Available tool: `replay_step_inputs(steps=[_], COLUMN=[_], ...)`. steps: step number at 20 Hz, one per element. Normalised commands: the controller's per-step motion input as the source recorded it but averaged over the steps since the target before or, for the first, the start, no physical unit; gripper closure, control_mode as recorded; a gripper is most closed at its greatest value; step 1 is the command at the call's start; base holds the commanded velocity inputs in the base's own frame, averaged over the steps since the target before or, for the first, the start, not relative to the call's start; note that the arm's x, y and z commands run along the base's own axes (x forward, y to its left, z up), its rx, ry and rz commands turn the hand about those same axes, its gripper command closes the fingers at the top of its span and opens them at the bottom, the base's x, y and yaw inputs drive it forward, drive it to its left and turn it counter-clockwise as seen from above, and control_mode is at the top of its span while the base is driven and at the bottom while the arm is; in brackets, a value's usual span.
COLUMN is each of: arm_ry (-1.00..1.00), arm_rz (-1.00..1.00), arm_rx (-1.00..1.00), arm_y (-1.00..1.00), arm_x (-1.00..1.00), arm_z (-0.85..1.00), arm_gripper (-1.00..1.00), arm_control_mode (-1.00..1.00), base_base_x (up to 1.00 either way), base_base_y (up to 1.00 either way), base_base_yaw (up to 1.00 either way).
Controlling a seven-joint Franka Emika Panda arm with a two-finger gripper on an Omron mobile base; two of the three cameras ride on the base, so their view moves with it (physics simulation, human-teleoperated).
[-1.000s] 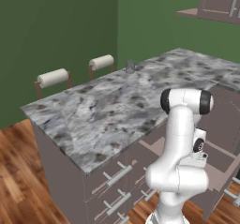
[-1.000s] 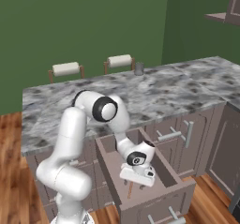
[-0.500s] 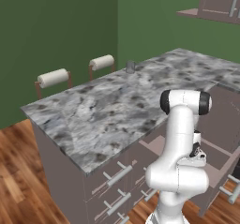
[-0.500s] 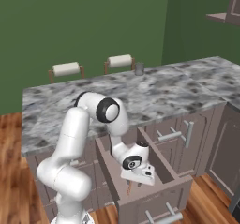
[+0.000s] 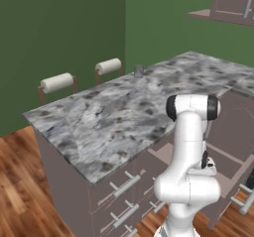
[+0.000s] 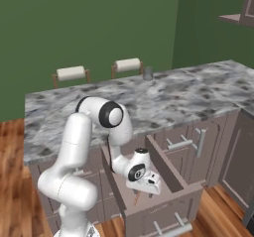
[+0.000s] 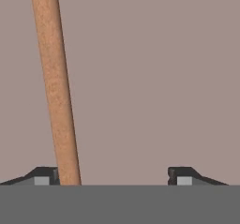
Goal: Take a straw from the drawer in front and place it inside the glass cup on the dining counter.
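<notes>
Moved: since the earlier frames the hand has tilted and shifted a little to the left in the drawer (image 6: 163, 191), judging by the right base view; the table, cup and stools lie as they did
Pincer (image 7: 114, 175): down inside the drawer, jaws standing wide apart, closed on nothing
Straw (image 7: 55, 85): orange-brown, lying on the pale drawer floor; in the hand view it runs from the top down to the left fingertip (image 7: 43, 174), just against its inner side, not centred between the tips
Contact: whether the left tip actually touches the straw I cannot tell
Drawer: pulled out from the table's front, the arm bent down into it
Cup (image 6: 148, 73): small and clear, upright on the far edge of the table (image 6: 163, 99), near the right-hand stool (image 6: 127, 64); also seen in the left base view (image 5: 138, 71); nothing in it as far as I can see
Done: drawer open, hand lowered to the straw
Left: close on the straw, lift it out, carry it across the table, drop it in the cup
Progress: early, by my reckoning; the grasp itself is not yet made
Risk: with the straw off to one side, closing may push or roll it rather than pinch it squarely
</notes>
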Motion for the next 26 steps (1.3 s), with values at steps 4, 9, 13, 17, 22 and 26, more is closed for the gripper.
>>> replay_step_inputs(steps=[4, 9, 13, 17, 22, 26], arm_ry=[0.00, 0.00, 0.00, 0.00, -0.02, -0.05], arm_rz=[-0.15, -0.11, -0.06, -0.01, 0.00, 0.00], arm_rx=[-0.01, 0.00, 0.00, 0.00, 0.00, 0.00], arm_y=[-0.23, -0.39, -0.36, -0.31, -0.30, -0.24], arm_x=[-0.03, -0.15, -0.21, -0.12, -0.04, 0.00], arm_z=[-0.27, -0.21, -0.04, 0.00, 0.07, 0.38], arm_gripper=[1.00, 1.00, 1.00, 1.00, 1.00, 1.00], arm_control_mode=[-1.00, -1.00, -1.00, -1.00, -1.00, -1.00], base_base_x=[0.00, 0.00, 0.00, 0.00, 0.00, 0.00], base_base_y=[0.00, 0.00, 0.00, 0.00, 0.00, 0.00], base_base_yaw=[0.00, 0.00, 0.00, 0.00, 0.00, 0.00])
